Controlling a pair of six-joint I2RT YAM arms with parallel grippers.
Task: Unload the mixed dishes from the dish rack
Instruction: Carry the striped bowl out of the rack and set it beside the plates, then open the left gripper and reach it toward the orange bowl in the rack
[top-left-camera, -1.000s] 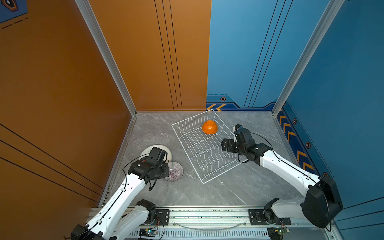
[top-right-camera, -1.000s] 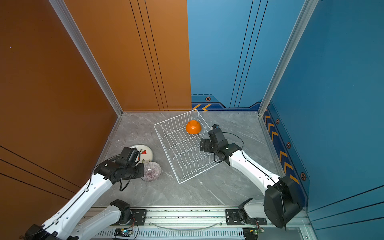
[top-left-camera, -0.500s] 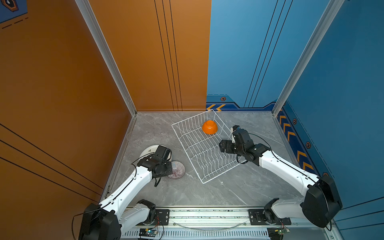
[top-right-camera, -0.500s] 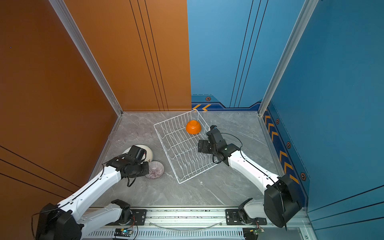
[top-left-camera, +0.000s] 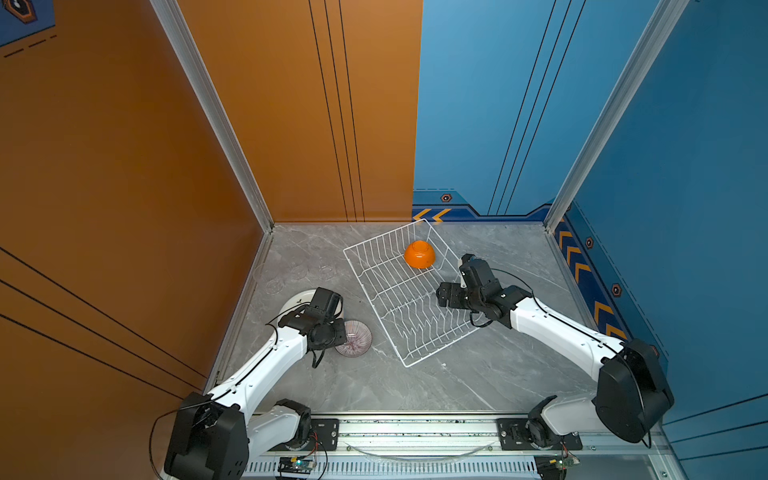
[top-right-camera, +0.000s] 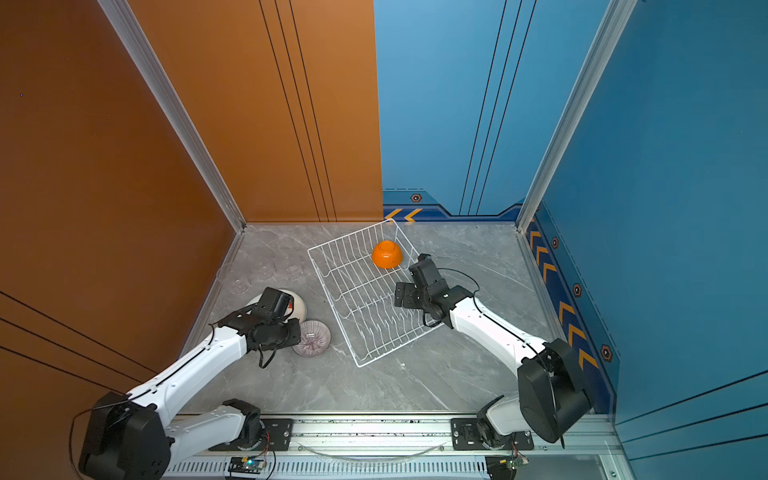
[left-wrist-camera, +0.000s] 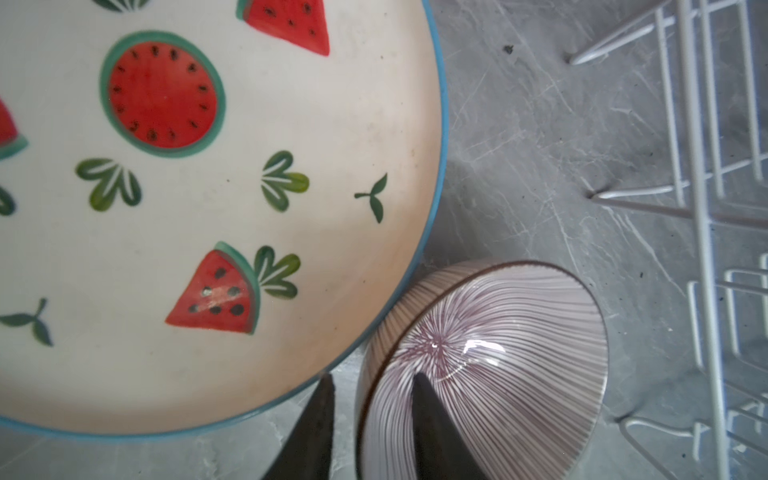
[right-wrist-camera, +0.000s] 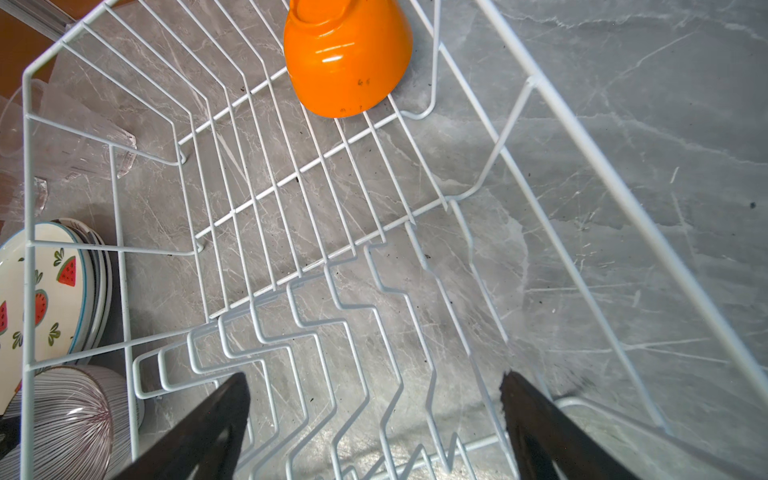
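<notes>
The dish rack stands on the table. Only the orange bowl is in it, upside down in the far corner. The plates are stacked left of the rack, mostly hidden under the left arm in both top views. Just beside them is the striped bowl. The left gripper stands apart astride its rim, not clamped. The glasses are hard to make out. The right gripper is wide apart over the rack, holding nothing.
</notes>
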